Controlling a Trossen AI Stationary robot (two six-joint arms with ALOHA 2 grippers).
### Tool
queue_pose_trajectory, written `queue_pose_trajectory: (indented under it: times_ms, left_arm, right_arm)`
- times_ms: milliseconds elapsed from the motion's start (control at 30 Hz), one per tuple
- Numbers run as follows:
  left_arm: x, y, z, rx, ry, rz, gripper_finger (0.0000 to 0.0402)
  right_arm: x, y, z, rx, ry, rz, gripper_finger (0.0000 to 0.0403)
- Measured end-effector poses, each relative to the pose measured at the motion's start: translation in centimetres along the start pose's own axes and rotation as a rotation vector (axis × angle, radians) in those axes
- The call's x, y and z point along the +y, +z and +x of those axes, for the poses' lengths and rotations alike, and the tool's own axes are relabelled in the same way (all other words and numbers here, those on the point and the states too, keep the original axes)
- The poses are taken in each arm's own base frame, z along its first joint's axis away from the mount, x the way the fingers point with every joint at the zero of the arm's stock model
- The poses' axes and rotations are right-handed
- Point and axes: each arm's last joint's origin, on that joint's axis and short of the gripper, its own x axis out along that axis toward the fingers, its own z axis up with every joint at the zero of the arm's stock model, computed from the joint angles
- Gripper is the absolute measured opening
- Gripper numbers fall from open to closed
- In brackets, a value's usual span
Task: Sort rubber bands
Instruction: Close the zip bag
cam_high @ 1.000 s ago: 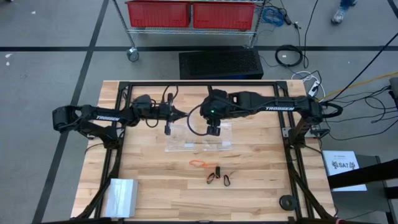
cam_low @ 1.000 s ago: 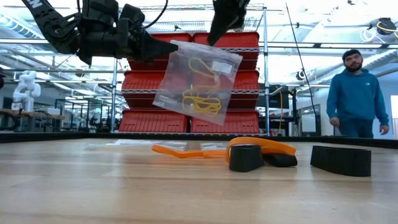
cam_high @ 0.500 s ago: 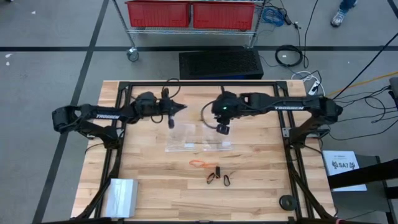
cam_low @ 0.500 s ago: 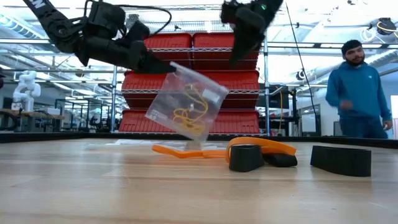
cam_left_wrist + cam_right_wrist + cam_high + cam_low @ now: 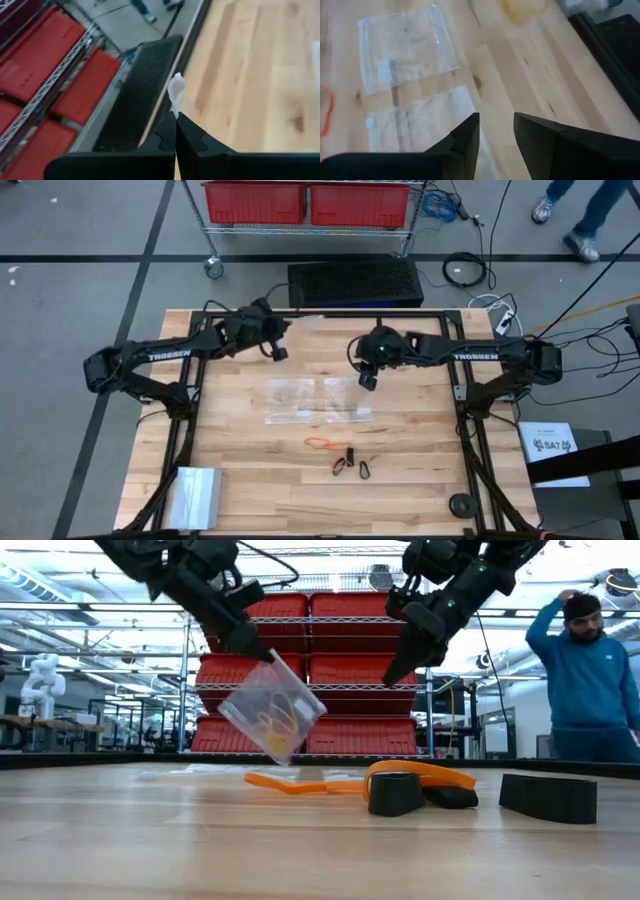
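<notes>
The left claw [image 5: 262,648] is raised above the far part of the desk [image 5: 240,480] and its two fingers are pressed together on the top corner of a clear bag [image 5: 272,710], which hangs down from it in the air, tilted. Inside this hanging bag lie yellowish rubber bands [image 5: 270,723], gathered in the lower part. In the left wrist view only a small white piece of the bag shows between the closed fingertips. The right claw [image 5: 368,380] is also lifted, near the middle of the far side of the desk, and its fingers stand apart with nothing between them; the right wrist view shows bare wood in the gap. Under and beside the right claw, two more clear bags [image 5: 318,400] lie flat on the desk, one next to the other; I cannot tell if something is in them. Closer to the near edge lies an orange rubber band [image 5: 320,442], and just beside it are dark bands [image 5: 352,463]. A pale box rests at the near left corner of the desk. Behind the desk stand red bins [image 5: 306,202] on a wire shelf, and a person [image 5: 586,685] in a blue top is in the room.
</notes>
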Motion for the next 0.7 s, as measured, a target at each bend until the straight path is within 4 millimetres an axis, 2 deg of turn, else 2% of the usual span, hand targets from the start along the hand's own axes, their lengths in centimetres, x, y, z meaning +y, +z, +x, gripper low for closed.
queue_pose_trajectory:
  times_ms: [133,300,500,600,700]
  left_arm:
    - [-0.1,-0.1,0.6,0.044,-0.007,-0.016,0.0]
    - [-1.6,-1.6,3.2,0.139,-0.071,-0.041,0.0009]
    - [-4.2,-3.3,5.9,0.188,-0.258,-0.097,0.0075]
    - [-4.6,-2.9,6.2,0.182,-0.29,-0.133,0.0116]
    - [-4.2,-1.7,5.9,0.136,-0.283,-0.137,0.0152]
  right_arm:
    - [-0.3,0.2,0.0,-0.018,-0.007,-0.007,0.0113]
    - [-0.8,0.1,0.0,-0.014,-0.019,-0.01,0.0113]
    - [-0.7,0.1,0.1,-0.009,-0.013,0.011,0.0113]
    - [-0.7,-0.3,0.3,-0.008,-0.012,0.099,0.0113]
    - [-0.9,-1.0,1.1,-0.004,-0.011,0.266,0.0119]
